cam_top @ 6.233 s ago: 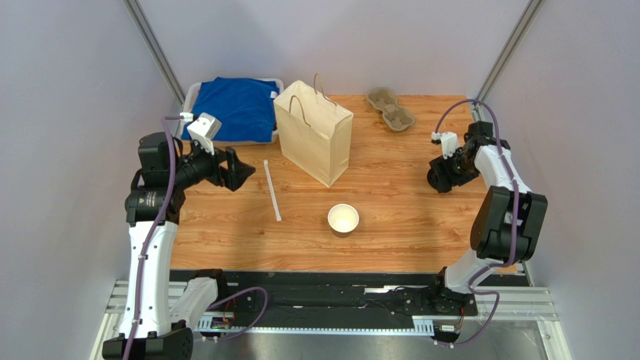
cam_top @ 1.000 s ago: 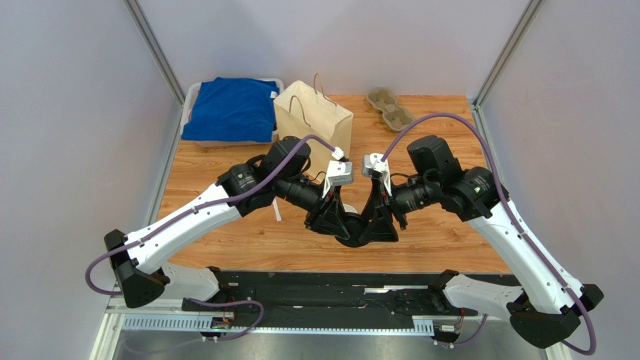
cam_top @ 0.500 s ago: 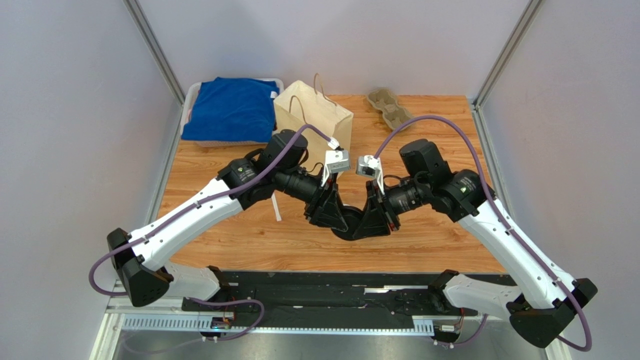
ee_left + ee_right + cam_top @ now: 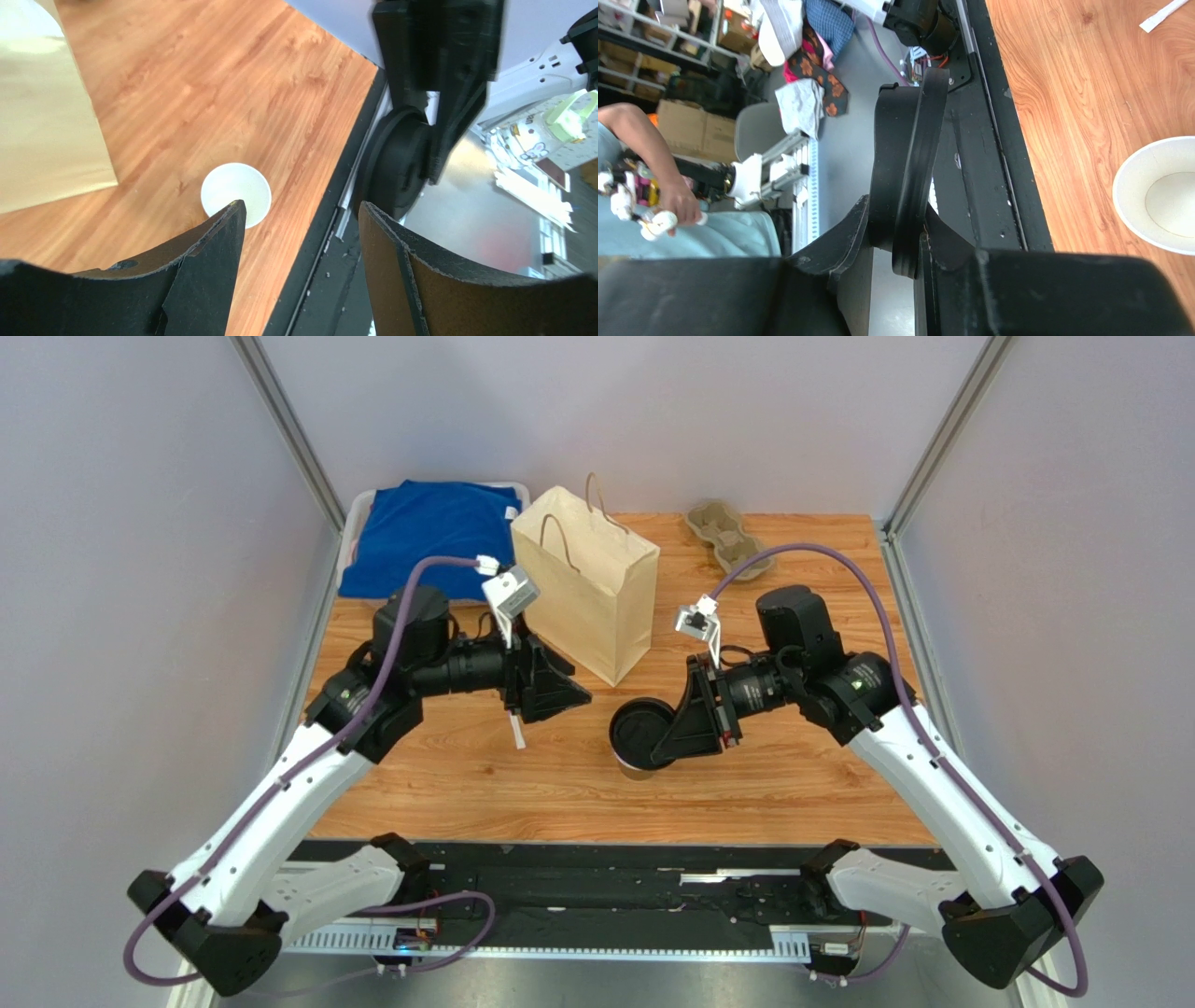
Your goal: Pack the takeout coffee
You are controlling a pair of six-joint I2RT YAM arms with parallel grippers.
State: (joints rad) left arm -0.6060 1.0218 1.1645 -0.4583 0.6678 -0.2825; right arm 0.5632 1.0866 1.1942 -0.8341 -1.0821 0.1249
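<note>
The right gripper (image 4: 682, 730) is pinching a round black plastic lid (image 4: 643, 732) by its rim. The overhead camera is showing the lid as a dark disc that is covering almost everything beneath it. The right wrist camera is showing the lid edge-on between the fingers and, just past them, a small paper cup (image 4: 1162, 192) standing open, white inside, on the wooden table (image 4: 1088, 77). The left gripper (image 4: 550, 686) is hanging with jaws apart and empty. Its camera is catching the cup just beyond its fingertips, with a tan paper bag (image 4: 42, 126) off to one side.
</note>
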